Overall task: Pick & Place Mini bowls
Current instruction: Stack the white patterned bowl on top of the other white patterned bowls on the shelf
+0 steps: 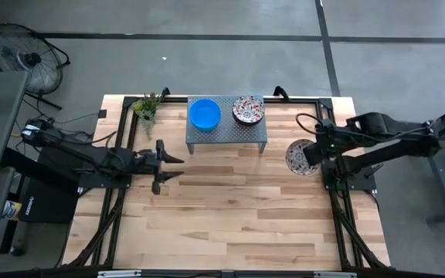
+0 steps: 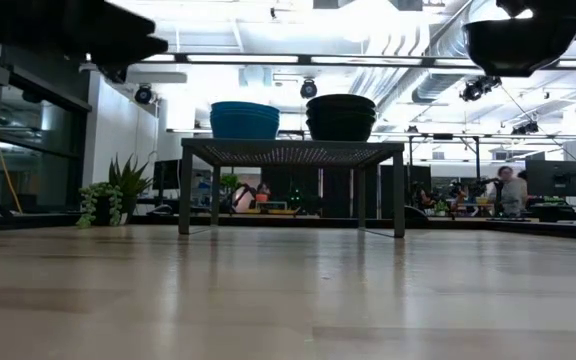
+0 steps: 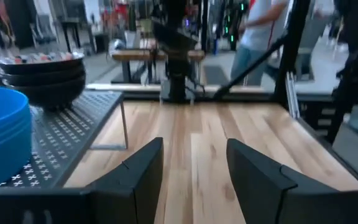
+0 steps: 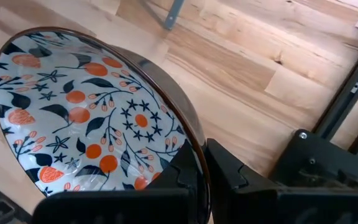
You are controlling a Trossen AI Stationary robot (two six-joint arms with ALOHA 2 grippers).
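Right gripper (image 4: 201,177) pinches a floral bowl's (image 4: 86,112) rim, held above the table (image 1: 230,208). Left gripper (image 3: 191,171) hovers partly open. Beyond, the rack (image 1: 228,133) carries blue (image 1: 205,113) and floral stacks (image 1: 248,110); plant (image 1: 146,106) beside. The right wrist and high views reveal the pattern.

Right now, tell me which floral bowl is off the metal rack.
The floral bowl clamped by its rim in the right gripper, held above the table to the rack's right. The other floral bowls sit stacked on the rack beside the blue ones.
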